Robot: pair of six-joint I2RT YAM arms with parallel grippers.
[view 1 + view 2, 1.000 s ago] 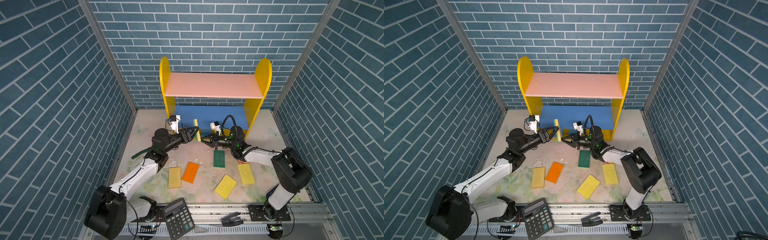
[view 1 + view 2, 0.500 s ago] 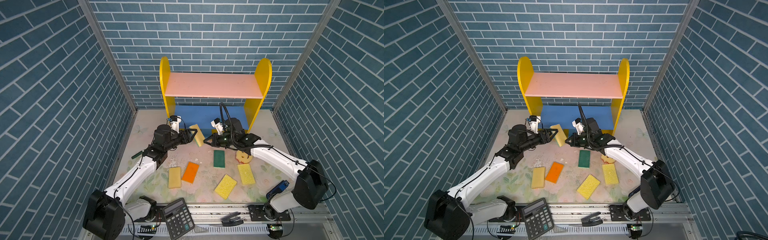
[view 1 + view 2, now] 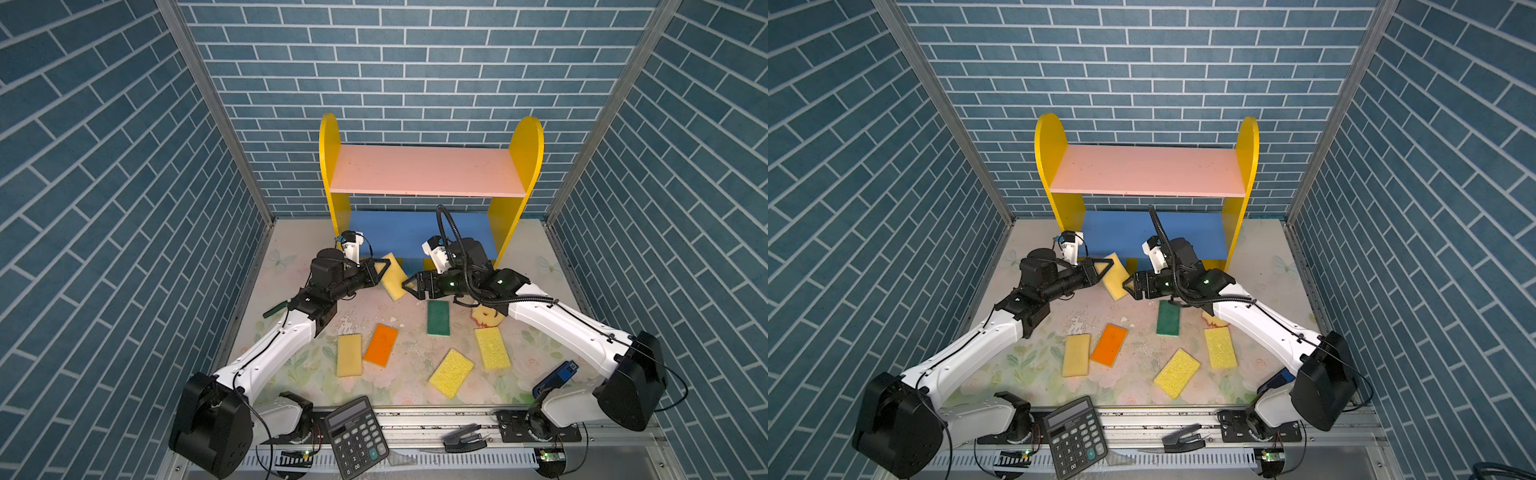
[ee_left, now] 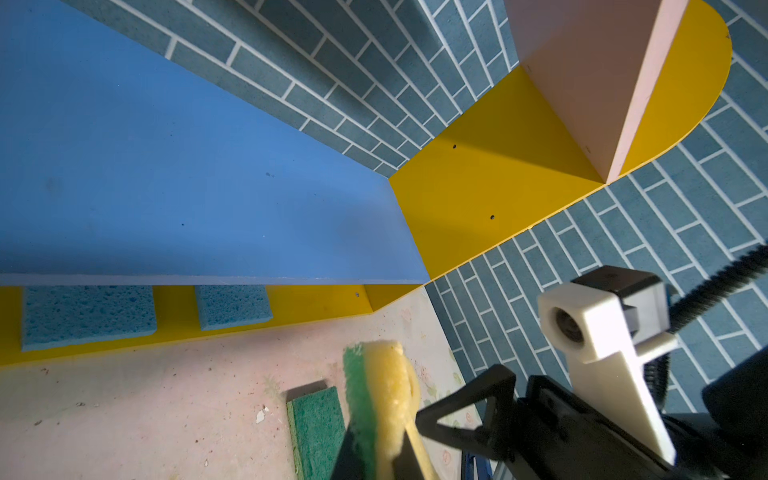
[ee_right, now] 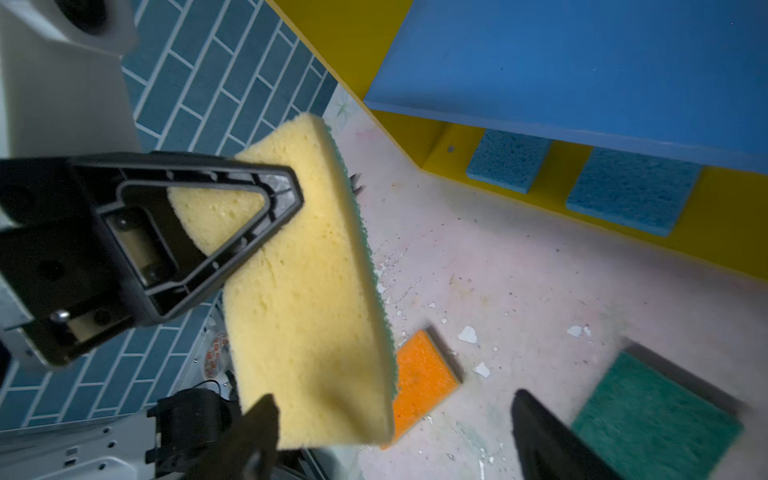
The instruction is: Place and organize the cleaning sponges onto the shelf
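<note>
Left claw (image 3: 384,270) pinched tight on a yellow sponge with green backing (image 3: 395,284), seen in both top views: held tilted off the worktop (image 3: 540,274), just in front of the shelf (image 3: 424,174). Right claw (image 3: 409,287) spread wide at the sponge's lower end, gripping nothing. Flat on the worktop: green sponge (image 3: 438,318), orange sponge (image 3: 381,345), three flat yellow sponges (image 3: 349,355), and a round yellow sponge (image 3: 486,318) partly under the right arm. Black calculator (image 3: 357,440) on the front rail.

Left wrist view: held sponge edge-on, green layer beside yellow foam. Two light blue sponges (image 4: 87,316) flat on the shelf's yellow base under the blue board, set apart from each other.

Right wrist view: left claw's triangular finger (image 5: 199,232) pressed on the sponge's yellow face. Right claw's own fingers (image 5: 544,440) far apart. Cannot tell whether either touches the sponge.
</note>
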